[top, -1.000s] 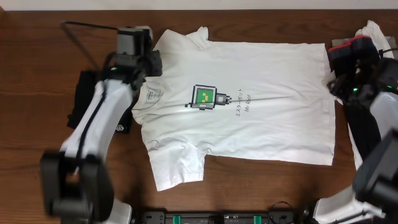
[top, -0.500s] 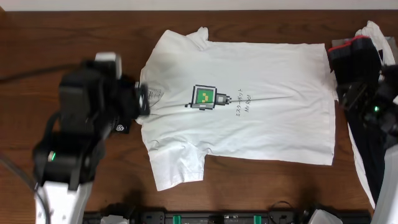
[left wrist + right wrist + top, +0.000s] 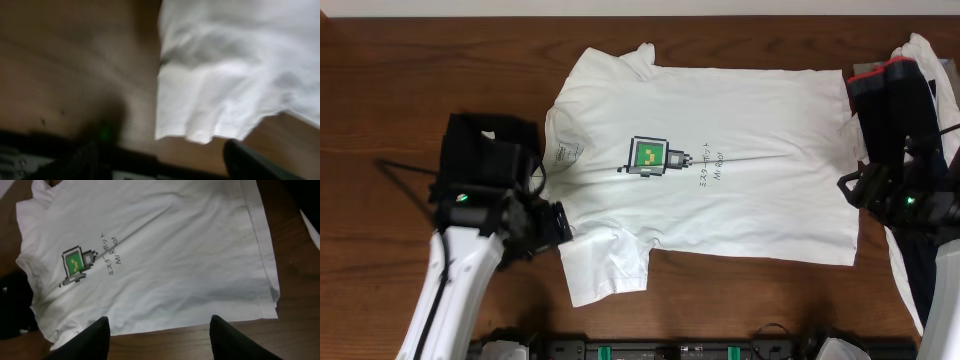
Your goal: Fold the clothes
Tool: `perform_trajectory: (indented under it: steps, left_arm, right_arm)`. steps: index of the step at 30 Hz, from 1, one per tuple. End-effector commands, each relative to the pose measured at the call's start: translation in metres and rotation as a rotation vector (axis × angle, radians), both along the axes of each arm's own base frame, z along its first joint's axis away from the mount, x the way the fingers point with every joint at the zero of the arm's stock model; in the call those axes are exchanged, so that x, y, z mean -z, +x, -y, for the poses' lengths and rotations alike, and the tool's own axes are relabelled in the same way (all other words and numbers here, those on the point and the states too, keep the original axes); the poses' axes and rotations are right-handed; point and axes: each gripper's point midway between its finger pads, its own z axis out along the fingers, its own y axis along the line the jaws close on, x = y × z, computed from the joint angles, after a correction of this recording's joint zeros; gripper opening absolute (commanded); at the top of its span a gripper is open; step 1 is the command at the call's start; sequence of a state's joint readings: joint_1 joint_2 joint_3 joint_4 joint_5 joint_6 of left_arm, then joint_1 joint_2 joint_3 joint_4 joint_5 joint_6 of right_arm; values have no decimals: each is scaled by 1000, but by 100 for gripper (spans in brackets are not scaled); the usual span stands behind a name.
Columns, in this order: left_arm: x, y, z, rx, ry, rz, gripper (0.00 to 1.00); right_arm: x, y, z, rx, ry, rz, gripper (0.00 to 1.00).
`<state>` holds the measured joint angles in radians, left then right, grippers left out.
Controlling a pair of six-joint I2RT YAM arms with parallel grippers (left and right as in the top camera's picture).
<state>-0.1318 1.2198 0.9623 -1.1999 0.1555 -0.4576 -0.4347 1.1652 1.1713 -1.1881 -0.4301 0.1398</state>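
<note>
A large white T-shirt with a green pixel-robot print lies spread flat on the wooden table, collar to the left and hem to the right. My left gripper hovers beside the near sleeve. The left wrist view is blurred; it shows that sleeve ahead of the open, empty fingers. My right gripper is at the hem's right edge. In the right wrist view it is open above bare wood, just short of the shirt.
A black garment lies left of the shirt, partly under my left arm, and shows in the right wrist view. A pile of white and black clothes lies at the right edge, under my right arm.
My left arm swung from the collar and far sleeve down to the near sleeve. My right arm moved from the far right corner toward the front along the hem. The shirt has not moved.
</note>
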Motion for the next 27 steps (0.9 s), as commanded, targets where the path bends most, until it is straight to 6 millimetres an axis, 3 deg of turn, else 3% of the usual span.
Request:
perform_trajectory:
  steps: [1,4,9,14,17,24,27]
  left_arm:
    - [29,-21,8,-110,-46,-147,74]
    - [53,-33,22,-119,-125,-223,72]
    - [83,-50,23,-168,-126,-281,73]
    - [99,-72,32,-197,-183,-341,73]
    - [109,-75,32,-210,-181,-333,72]
    - [113,-71,33,-240,-183,-313,56]
    - [114,-69,33,-240,-186,-304,43]
  right_arm:
    - [1,1,-1,-36,-25,-1,63]
    - [1,2,1,-34,-30,2,63]
    - [0,5,2,-34,-36,15,63]
    - [-1,7,3,-33,-39,22,63]
    - [-2,9,3,-33,-42,29,63]
    - [-2,10,4,-33,-46,37,63]
    - [-2,10,4,-33,-46,37,64]
